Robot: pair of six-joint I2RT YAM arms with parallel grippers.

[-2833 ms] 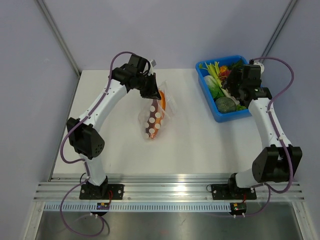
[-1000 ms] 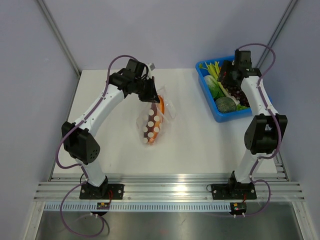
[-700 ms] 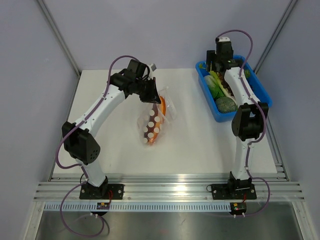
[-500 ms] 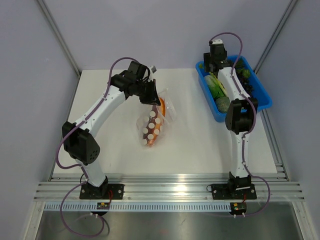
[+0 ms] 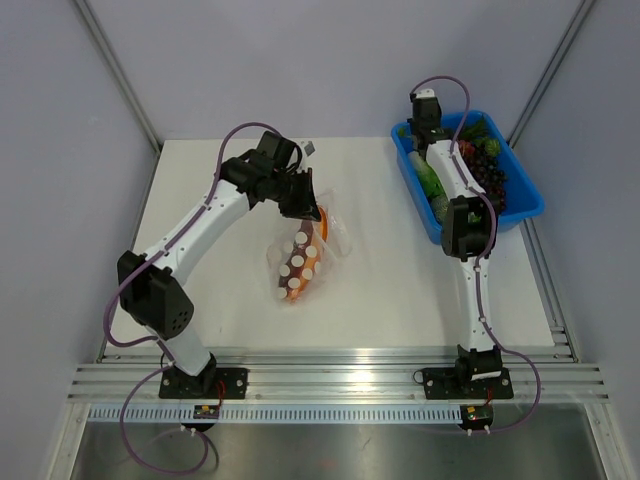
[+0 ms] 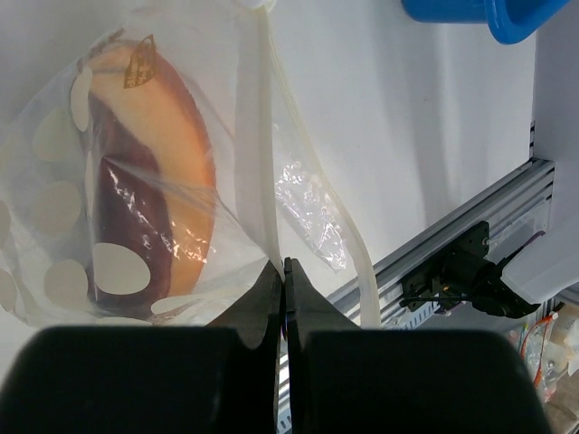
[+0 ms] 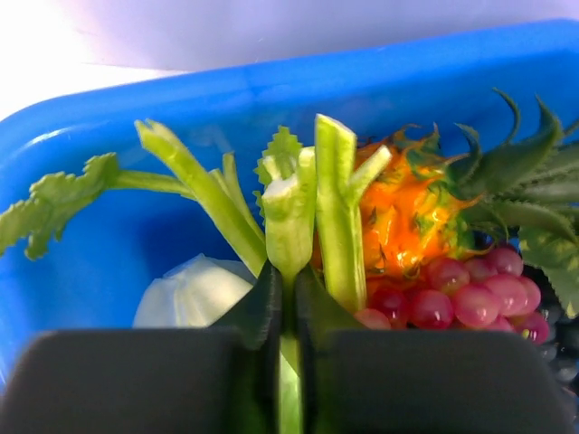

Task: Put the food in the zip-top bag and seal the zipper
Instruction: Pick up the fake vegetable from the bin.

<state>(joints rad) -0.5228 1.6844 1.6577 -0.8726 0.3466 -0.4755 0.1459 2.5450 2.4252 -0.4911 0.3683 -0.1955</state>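
my right hand is clamped on the green leaves of the leek, which stands in the blue bin beside the grapes. my left hand is pinched shut on the mouth edge of the zip-top bag, with the orange and dark red piece already inside, over the desk. i judge this the leek-fetching step: next i must lift it clear of the bin and carry it to the bag's mouth, well apart to my left.

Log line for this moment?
left gripper shut on zip-top bag | orange-red food bagged | right gripper shut on leek in blue bin | zipper open
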